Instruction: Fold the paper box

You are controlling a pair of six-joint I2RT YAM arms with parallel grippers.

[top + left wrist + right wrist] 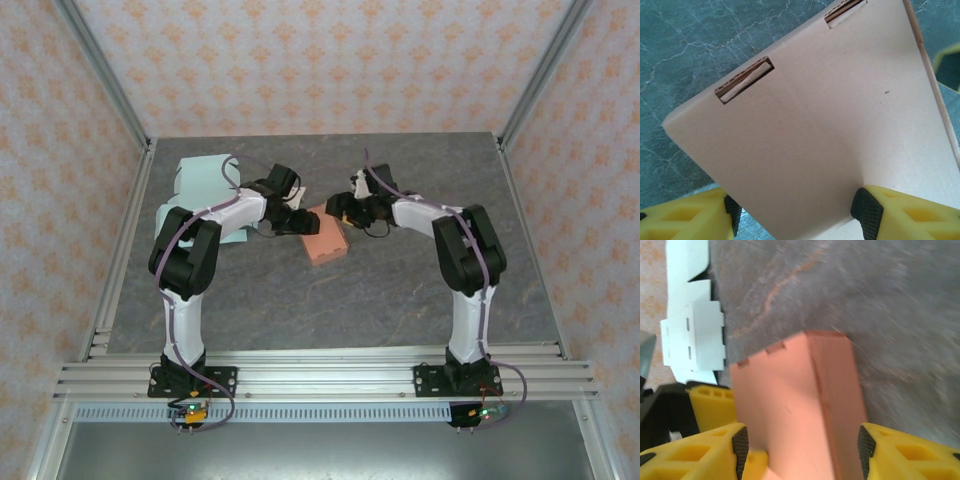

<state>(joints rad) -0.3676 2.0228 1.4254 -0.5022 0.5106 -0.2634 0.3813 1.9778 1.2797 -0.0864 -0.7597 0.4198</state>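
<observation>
Gray tabletop (400, 300): paper box (325, 240) btwn L claw (800, 217) & R claw (801, 445), grips unclear.

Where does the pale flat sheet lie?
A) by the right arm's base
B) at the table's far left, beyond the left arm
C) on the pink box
B: the pale flat sheet lies far left on the table, apart from the pink box.

We are looking into a robotics lab's test cell: patterned wallpaper panels (320, 60) are closing in three sides of a grey stone-look table (400, 290), aluminium rails (320, 372) are running along its near edge, and the left arm (185, 262) and right arm (466, 250) are sitting bolted there.
</observation>
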